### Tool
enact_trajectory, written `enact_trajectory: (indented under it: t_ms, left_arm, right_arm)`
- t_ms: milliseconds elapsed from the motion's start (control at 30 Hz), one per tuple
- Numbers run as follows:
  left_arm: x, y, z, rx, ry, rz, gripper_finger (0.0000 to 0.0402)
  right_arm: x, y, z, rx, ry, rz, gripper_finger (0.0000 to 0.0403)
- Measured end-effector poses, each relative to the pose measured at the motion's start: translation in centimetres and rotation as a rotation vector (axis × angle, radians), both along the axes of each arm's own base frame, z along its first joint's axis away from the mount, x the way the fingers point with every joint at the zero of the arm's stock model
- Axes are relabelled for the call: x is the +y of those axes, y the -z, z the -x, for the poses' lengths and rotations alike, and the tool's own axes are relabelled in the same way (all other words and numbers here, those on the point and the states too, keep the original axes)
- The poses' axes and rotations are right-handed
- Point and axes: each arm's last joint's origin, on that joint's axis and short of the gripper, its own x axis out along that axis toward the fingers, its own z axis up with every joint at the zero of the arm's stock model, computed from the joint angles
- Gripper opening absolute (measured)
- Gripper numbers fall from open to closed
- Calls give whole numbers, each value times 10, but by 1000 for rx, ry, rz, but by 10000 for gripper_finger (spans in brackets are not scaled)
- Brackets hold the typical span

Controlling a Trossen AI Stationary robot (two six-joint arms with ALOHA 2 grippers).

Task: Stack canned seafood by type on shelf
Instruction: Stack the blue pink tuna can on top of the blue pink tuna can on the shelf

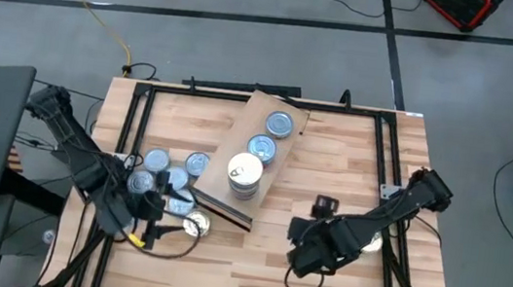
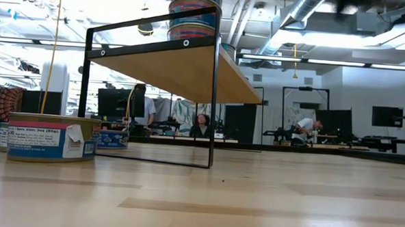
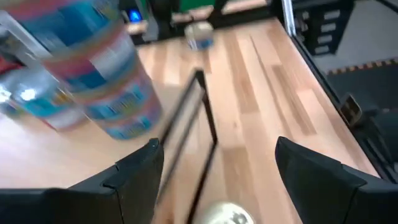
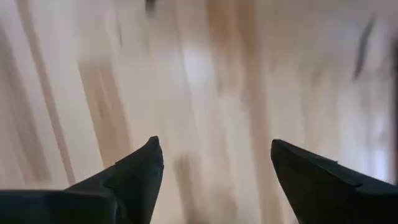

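Note:
The shelf (image 1: 252, 163) is a light-wood board on a thin black frame (image 2: 213, 107), lying slantwise at the table's middle. Two blue-grey-topped cans (image 1: 279, 124) (image 1: 262, 147) and a stack with a pale lid (image 1: 244, 171) stand on it. Several blue-grey cans (image 1: 155, 161) sit on the table left of it, and a gold-lidded can (image 1: 196, 224) rests on its base near the front. My left gripper (image 3: 216, 142) is open just left of that gold can (image 3: 224, 213), touching nothing. My right gripper (image 4: 214, 141) hangs open over bare table at the front right (image 1: 306, 257).
A pale can (image 1: 373, 241) lies partly hidden under my right arm. In the left wrist view, stacked blue-labelled cans (image 3: 106, 74) stand beside the shelf's black leg (image 3: 202, 118). A black rail frame (image 1: 388, 150) rims the table. Bare wood lies between the shelf and my right arm.

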Motion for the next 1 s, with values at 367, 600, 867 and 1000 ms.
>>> enact_trajectory:
  t_ms: [367, 600, 867, 1000]
  left_arm:
    - [-12, 19, -7, 70, -28, -39, 295]
    - [-12, 18, -7, 66, -34, -28, 295]
    - [-12, 18, -7, 66, -39, -22, 295]
    - [-12, 18, -7, 66, -39, -23, 295]
  right_arm:
    - [-46, 92, 71, 284, 300, -262, 291]
    - [-62, 124, 96, 421, 433, -254, 291]
    - [-62, 120, 98, 461, 474, -263, 291]
    - [-62, 121, 99, 460, 491, -269, 291]
